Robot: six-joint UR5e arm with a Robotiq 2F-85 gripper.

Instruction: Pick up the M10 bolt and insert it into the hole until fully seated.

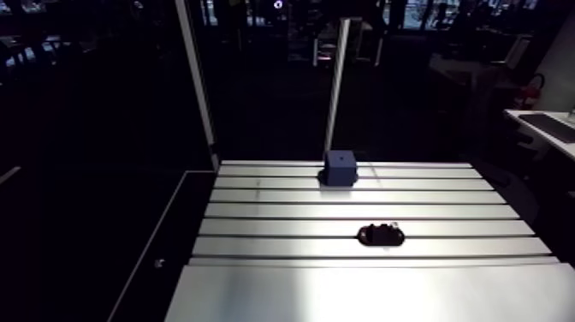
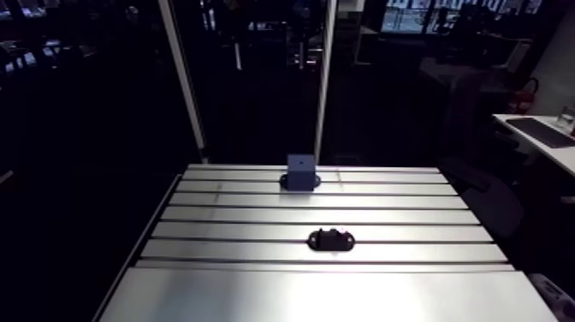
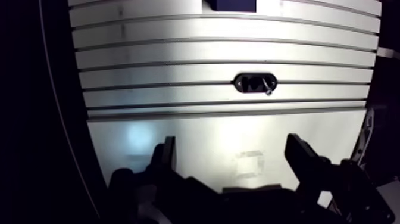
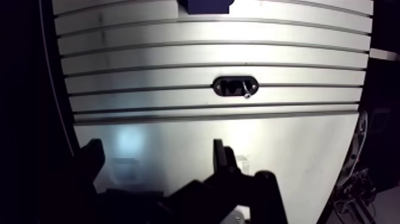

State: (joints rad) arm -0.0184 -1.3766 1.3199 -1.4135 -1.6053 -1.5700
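Worktop (image 1: 282, 227): slotted aluminium, pale and reflective, with long parallel grooves running across it. The strip nearest the arm is a smooth, ungrooved plate (image 1: 342, 291) with a soft glare on it. Two pale upright frame posts (image 1: 336, 86) rise from the far edge; the surroundings beyond are dim. Block (image 1: 340, 167): dark blue and box-shaped, upright at the far edge of the worktop just in front of one post, with a small dark spot in the middle of its top face. Holder (image 3: 256, 83): black, an elongated oval lying flat on the grooved part, well apart from the block, nearer the arm and a little to the right in the arm view. M10 bolt (image 3: 268, 89): a small bright metal piece lying tilted in the holder, at the end that is to the right in the arm view; its thread and head are too small to make out. Jaws: released, seen in the wrist view as two dark fingers (image 3: 300, 155) set wide apart with only bare plate between them. They hang above the smooth plate, with the holder and bolt ahead of them across a few grooves and the block farther ahead still. They touch neither the bolt, the holder nor the block.
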